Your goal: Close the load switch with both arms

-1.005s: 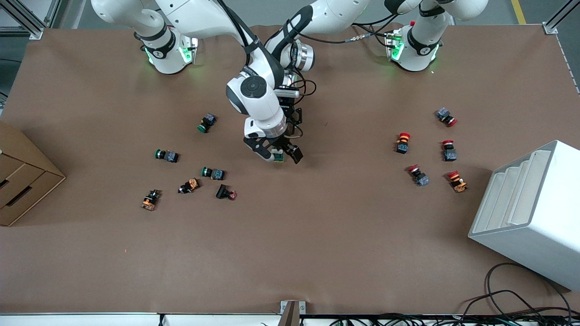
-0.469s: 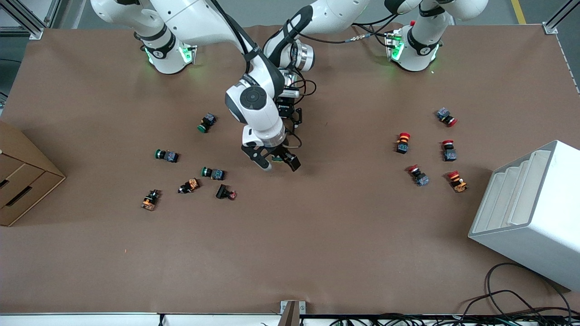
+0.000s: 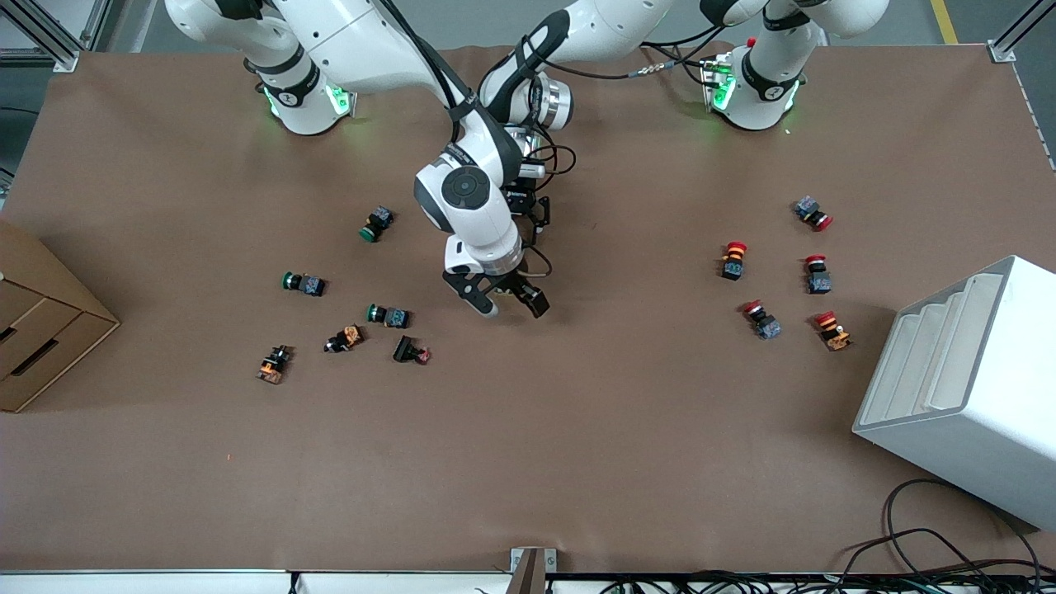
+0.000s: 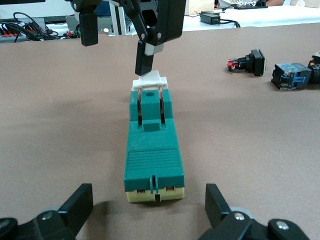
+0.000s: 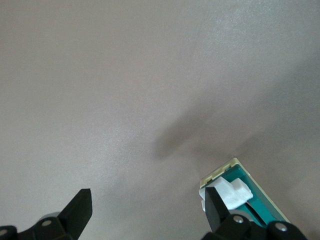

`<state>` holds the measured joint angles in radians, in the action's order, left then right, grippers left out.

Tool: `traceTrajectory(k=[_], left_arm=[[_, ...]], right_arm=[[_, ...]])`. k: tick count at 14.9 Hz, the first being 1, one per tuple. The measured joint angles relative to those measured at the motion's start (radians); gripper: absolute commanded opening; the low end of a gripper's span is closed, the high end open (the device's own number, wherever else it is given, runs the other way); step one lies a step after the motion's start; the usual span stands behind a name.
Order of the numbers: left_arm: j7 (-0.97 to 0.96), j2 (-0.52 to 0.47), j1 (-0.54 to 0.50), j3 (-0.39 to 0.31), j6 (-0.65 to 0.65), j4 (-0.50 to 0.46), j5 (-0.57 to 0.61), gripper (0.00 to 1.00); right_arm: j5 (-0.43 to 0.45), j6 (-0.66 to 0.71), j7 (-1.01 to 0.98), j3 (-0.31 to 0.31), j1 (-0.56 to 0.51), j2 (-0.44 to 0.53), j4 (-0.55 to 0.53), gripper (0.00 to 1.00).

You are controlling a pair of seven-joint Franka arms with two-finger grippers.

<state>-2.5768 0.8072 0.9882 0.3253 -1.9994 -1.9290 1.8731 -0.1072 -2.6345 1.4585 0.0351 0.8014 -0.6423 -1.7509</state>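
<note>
The load switch (image 4: pixel 153 150) is showing a dark-green body with a ribbed panel, a cream end strip and a white lever (image 4: pixel 149 80). Black gripper fingers (image 4: pixel 146 56) are contrasting with the plain brown table (image 3: pixel 577 429).

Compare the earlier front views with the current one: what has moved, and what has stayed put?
The right end effector, open, has shifted nearer the front camera along the load switch; one finger now touches the white lever. The left end effector, open, stays at the switch's cream end. The push-buttons and white rack are unmoved.
</note>
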Motion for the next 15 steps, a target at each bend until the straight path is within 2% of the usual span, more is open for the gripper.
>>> traceTrajectory(k=[11,15], left_arm=[[0.0,0.0,0.0,0.0,0.0,0.0,0.0,0.99],[0.0,0.0,0.0,0.001,0.0,0.002,-0.006,0.99]], right_arm=[[0.018,0.007,0.0,0.002,-0.01,-0.051,0.033,1.0],[0.021,0.151,-0.039,0.005,-0.055,-0.05,0.123,1.0]])
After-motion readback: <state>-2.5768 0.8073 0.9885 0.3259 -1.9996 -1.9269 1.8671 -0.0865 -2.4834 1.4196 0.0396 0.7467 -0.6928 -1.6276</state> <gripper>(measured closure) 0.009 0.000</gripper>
